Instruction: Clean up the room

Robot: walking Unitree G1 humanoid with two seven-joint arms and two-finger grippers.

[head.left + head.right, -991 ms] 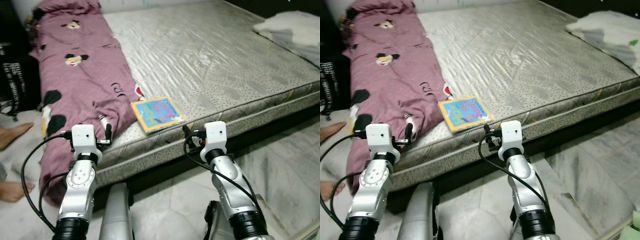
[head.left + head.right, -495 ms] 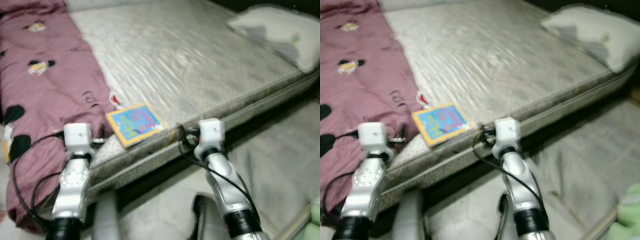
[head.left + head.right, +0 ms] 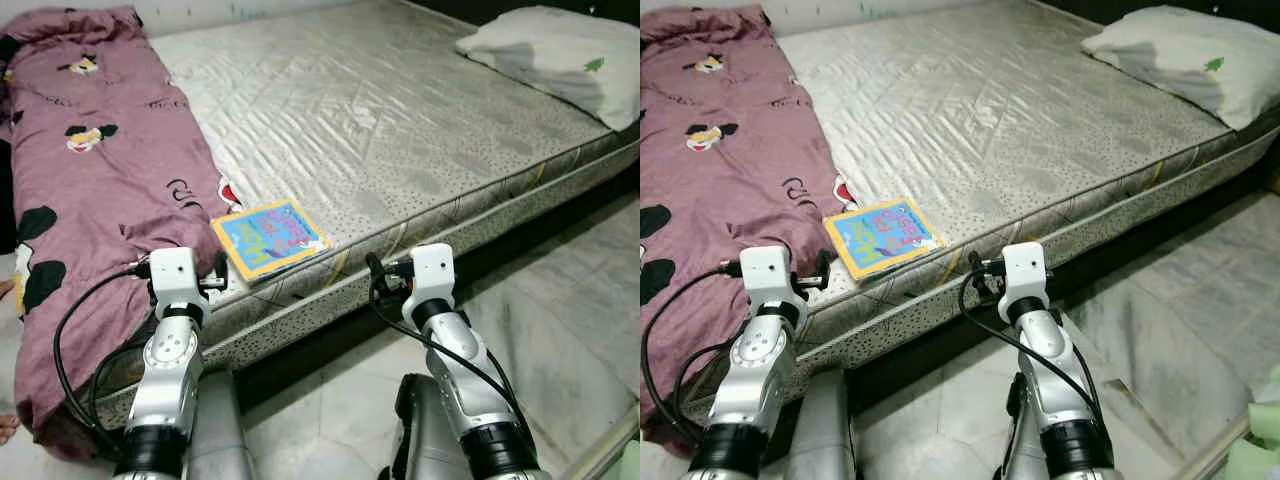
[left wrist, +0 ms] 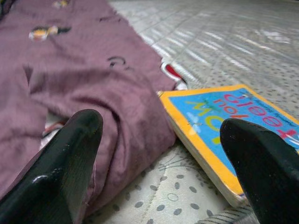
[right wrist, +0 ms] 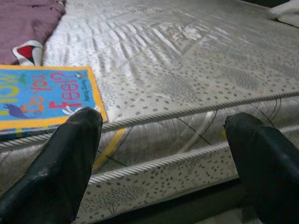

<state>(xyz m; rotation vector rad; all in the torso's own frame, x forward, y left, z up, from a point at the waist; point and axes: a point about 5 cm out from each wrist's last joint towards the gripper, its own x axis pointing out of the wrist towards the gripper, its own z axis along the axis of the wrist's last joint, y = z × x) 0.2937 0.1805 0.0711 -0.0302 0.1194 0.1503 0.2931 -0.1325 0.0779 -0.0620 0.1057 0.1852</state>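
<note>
A colourful picture book (image 3: 268, 238) lies flat near the front edge of the bare grey mattress (image 3: 400, 110). It touches the hem of a purple cartoon-print blanket (image 3: 90, 190) that covers the bed's left side. My left gripper (image 4: 161, 158) is open and hovers low over the mattress edge, with the blanket by one finger and the book (image 4: 229, 121) by the other. My right gripper (image 5: 163, 149) is open too. It is held in front of the mattress side, just right of the book (image 5: 42, 100). Neither holds anything.
A white pillow (image 3: 560, 55) rests on the bed's far right corner. The blanket hangs over the left front edge toward the floor. Marble floor (image 3: 560, 330) runs along the bed's front and right. A pale green object (image 3: 1262, 440) sits at the lower right.
The camera has swung right and settled, so the bed and book sit further left and the pillow is in fuller view. Both arms keep the same raised pose with open fingers.
</note>
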